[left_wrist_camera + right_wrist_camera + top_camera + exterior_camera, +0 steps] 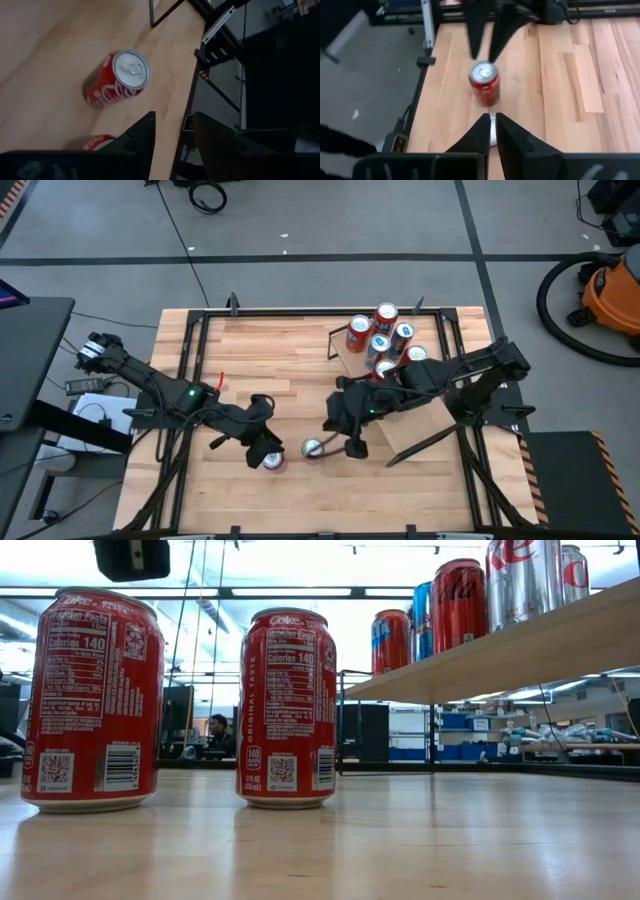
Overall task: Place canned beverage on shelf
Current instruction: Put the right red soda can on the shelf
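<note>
- Two red cans upright on bench (290, 360), front edge, well apart from shelf (420, 425).
- First can (272, 461) just beside left tool (262, 445); tool part open, empty.
- Second can (314, 448) near right tool (490, 131); tool closed, we see nothing gripped.
- Other cans (380, 340) already on shelf.
- We judge cans rigid if full, fairly heavy, with smooth, slippery walls that dent under a hard squeeze.
- Best hold: mid-body, across round wall, kept upright.
- Sloped shelf: can may slide.
</note>
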